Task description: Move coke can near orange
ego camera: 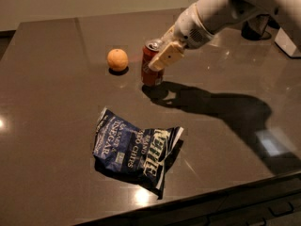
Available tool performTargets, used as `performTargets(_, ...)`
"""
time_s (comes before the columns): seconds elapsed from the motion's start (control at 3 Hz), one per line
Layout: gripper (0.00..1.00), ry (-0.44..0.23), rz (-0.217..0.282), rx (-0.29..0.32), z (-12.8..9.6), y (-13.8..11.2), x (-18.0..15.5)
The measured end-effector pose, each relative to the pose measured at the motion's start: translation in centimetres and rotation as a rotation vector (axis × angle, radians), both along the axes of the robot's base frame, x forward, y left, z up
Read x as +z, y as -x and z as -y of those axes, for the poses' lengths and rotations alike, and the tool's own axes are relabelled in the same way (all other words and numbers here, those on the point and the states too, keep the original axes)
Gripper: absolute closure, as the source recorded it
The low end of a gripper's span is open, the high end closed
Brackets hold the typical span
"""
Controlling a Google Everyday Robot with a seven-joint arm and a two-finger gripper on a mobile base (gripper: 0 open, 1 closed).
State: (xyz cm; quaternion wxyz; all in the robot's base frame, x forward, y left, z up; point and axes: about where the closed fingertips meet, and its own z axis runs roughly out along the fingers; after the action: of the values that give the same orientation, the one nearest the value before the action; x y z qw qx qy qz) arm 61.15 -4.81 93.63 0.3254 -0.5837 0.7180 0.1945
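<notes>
The red coke can stands upright on the dark table, a short gap to the right of the orange. My gripper reaches in from the upper right and is shut on the can's upper part; one tan finger lies across the can's front. The can's base seems to touch the table. The orange sits free on the table to the left of the can.
A crumpled dark blue chip bag lies in front of the can, toward the table's near edge. A dark round object and a white object stand at the far right behind my arm.
</notes>
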Motion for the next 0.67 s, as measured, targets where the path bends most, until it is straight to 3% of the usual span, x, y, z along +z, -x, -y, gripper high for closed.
performTargets(0.67,1.0,0.051,-0.008,0.026,-0.93,-2.2,-1.29)
